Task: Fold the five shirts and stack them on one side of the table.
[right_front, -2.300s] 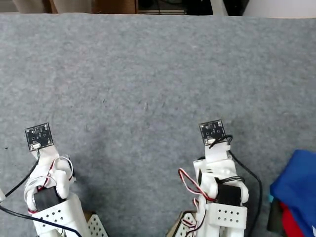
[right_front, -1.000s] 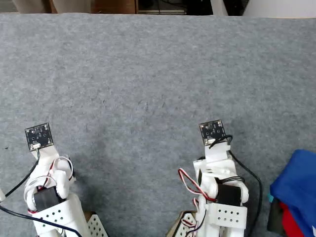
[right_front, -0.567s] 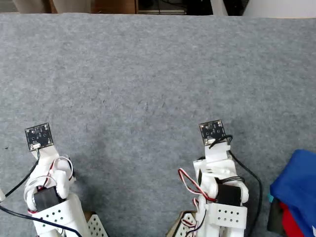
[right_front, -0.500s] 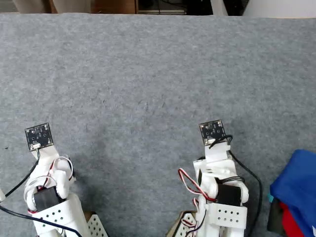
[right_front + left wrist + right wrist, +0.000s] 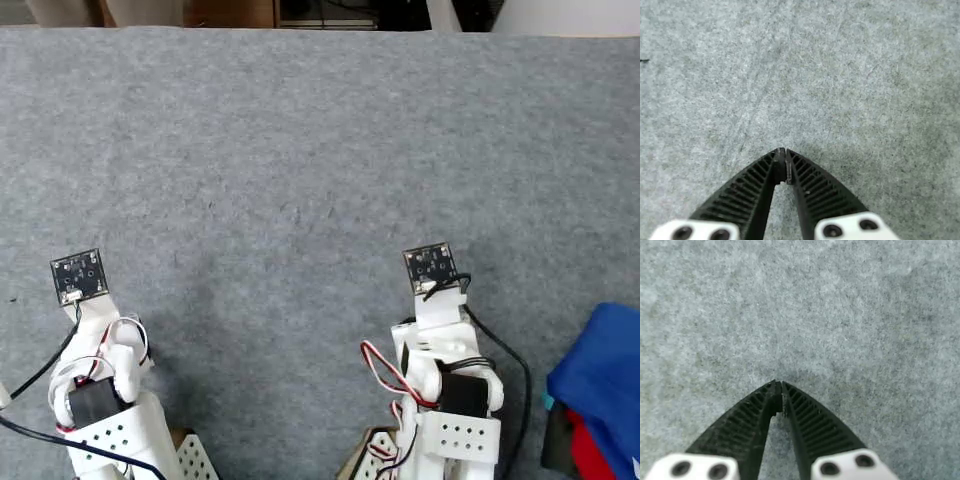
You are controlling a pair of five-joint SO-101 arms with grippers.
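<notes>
A stack of shirts lies at the table's near right corner, a blue shirt [image 5: 605, 375] on top and a red one [image 5: 592, 452] under it. The left arm [image 5: 95, 385] rests folded back at the near left edge, the right arm [image 5: 445, 385] at the near edge right of the middle. My left gripper [image 5: 781, 159] is shut with nothing in it, its tips just above bare grey felt. My right gripper [image 5: 778, 391] is shut and holds nothing either, also over bare felt.
Grey felt table cover [image 5: 300, 150] spreads across the whole high view. A dark object [image 5: 553, 440] sits beside the shirt stack at the near right. Furniture and floor show beyond the far edge.
</notes>
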